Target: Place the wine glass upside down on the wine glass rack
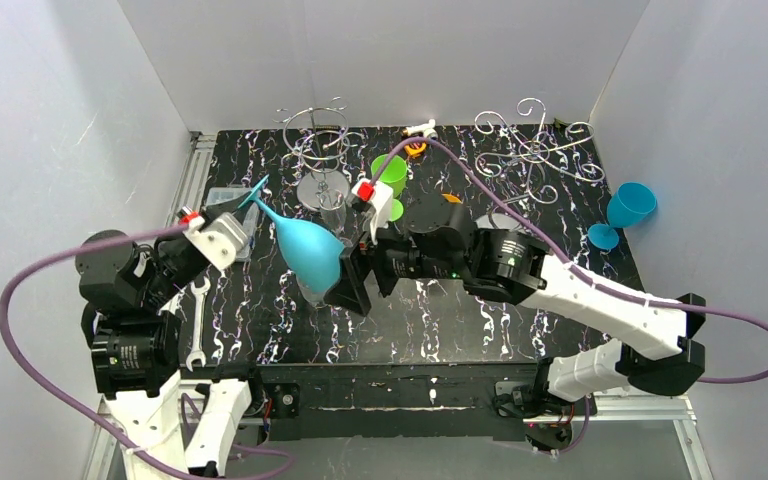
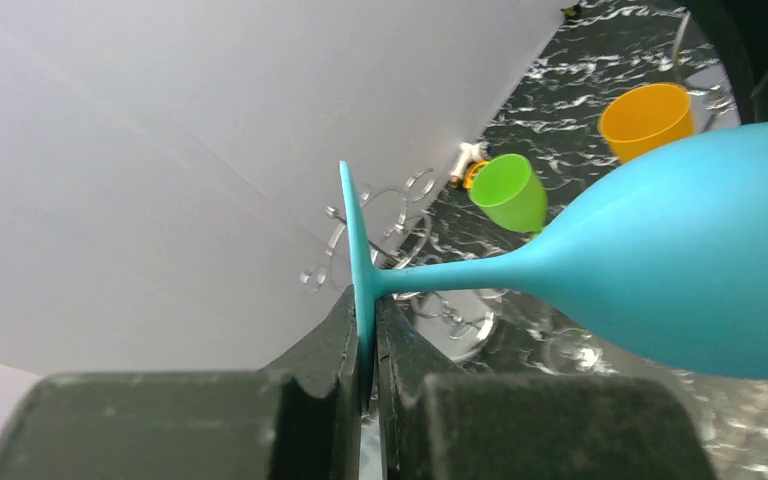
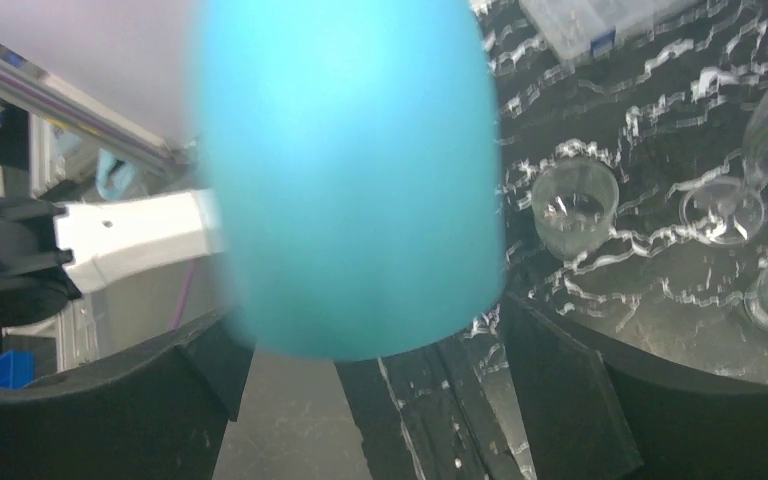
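From above, the left hand [image 1: 248, 203] is clenching the foot of the blue wine glass [image 1: 310, 252] and holding it up off the black tabletop [image 1: 440, 320]. The glass is lying tilted on a diagonal, foot toward the back left and bowl toward the near centre. Its mouth is pointing at the right hand [image 1: 348, 272], and a wire rack [image 1: 317, 135] is standing behind it. Through the left wrist camera, the foot is showing edge-on and pinched between the dark fingers [image 2: 310, 350], with the stem running out sideways into the bowl. A green cup [image 2: 508, 190] and an orange cup [image 2: 648, 118] are sitting beyond. Through the right wrist camera, the bowl is filling the gap between fingers [image 3: 110, 420] that are spread wide and released. I cannot tell whether they are touching it.
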